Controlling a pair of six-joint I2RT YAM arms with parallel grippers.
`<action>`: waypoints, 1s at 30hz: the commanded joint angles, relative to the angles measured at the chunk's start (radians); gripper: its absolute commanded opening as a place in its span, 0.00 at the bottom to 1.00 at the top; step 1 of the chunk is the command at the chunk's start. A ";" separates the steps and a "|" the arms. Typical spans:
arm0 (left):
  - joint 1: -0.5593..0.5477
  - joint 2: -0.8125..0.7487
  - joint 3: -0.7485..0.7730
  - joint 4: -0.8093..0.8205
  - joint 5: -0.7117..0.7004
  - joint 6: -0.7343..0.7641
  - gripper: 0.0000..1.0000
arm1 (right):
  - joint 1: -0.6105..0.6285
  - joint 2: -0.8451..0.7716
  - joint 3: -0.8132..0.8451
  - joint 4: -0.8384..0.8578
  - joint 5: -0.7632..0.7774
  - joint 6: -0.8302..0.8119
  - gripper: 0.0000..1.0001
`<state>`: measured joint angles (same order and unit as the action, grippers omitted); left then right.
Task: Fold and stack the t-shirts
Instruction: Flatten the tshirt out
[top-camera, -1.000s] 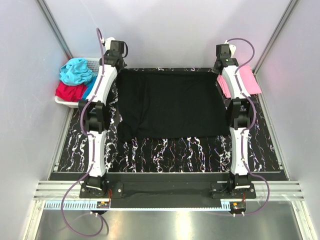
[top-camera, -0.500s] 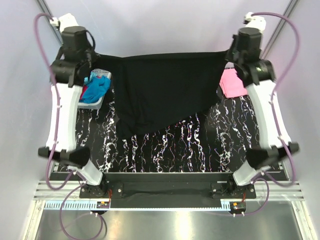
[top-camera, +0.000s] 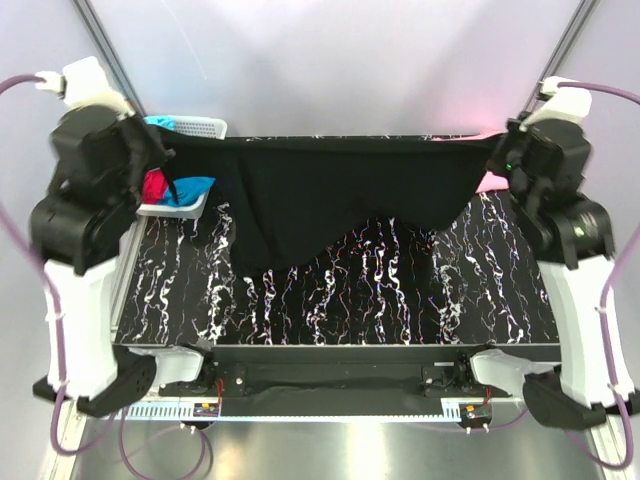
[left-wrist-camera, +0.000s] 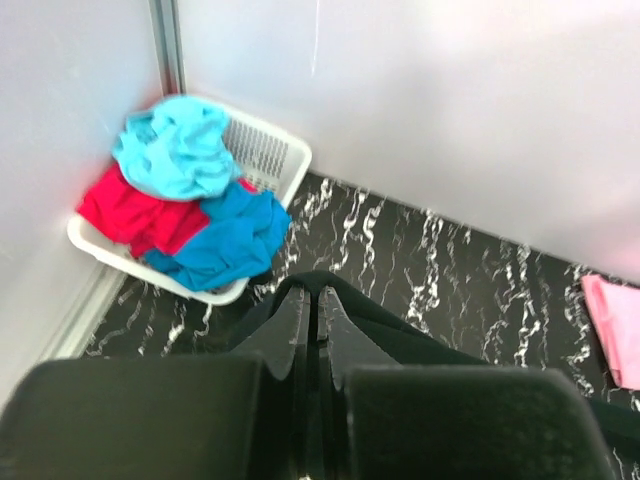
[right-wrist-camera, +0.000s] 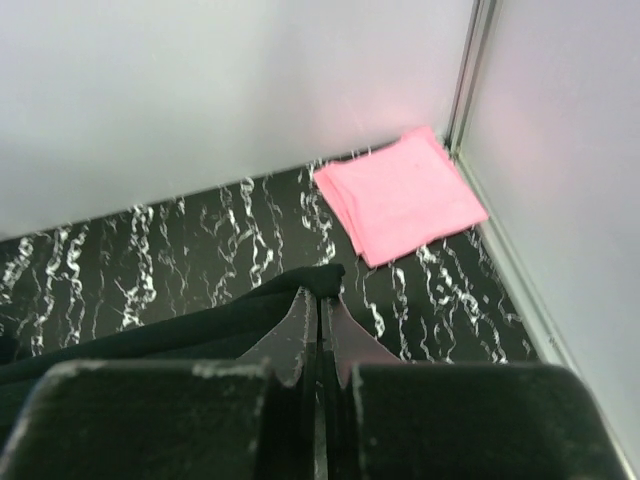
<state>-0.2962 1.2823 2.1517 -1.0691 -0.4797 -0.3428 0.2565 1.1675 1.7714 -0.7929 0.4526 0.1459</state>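
Note:
The large black t-shirt (top-camera: 330, 195) hangs stretched in the air between both raised arms, its lower edge trailing onto the marbled table at the left. My left gripper (left-wrist-camera: 311, 292) is shut on one upper corner of the black shirt (left-wrist-camera: 420, 345). My right gripper (right-wrist-camera: 320, 297) is shut on the other corner of it (right-wrist-camera: 180, 335). The folded pink t-shirt (right-wrist-camera: 400, 193) lies flat at the far right corner; in the top view only a sliver of it (top-camera: 489, 181) shows. Teal (left-wrist-camera: 172, 148), red (left-wrist-camera: 125, 213) and blue (left-wrist-camera: 225, 232) shirts lie crumpled in the basket.
A white lattice basket (left-wrist-camera: 270, 155) sits at the far left corner against the wall, and in the top view (top-camera: 200, 127) it is partly hidden by my left arm. Grey walls close in the table (top-camera: 400, 290) on three sides.
Both arms have risen and come toward the camera, lifting the black shirt off the table. It lay flat a second ago and now hangs taut between the grippers.

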 joint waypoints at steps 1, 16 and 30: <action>0.003 -0.089 0.054 0.032 -0.146 0.106 0.00 | -0.005 -0.092 0.008 0.024 0.055 -0.087 0.00; -0.008 -0.106 0.235 0.115 -0.099 0.214 0.00 | -0.007 -0.172 0.031 0.043 -0.029 -0.108 0.00; -0.034 0.177 0.224 0.097 0.006 0.130 0.00 | -0.008 0.056 0.051 0.127 -0.066 -0.127 0.00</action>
<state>-0.3248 1.3155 2.3474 -1.0031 -0.4545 -0.2085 0.2615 1.1378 1.8465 -0.7307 0.3298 0.0624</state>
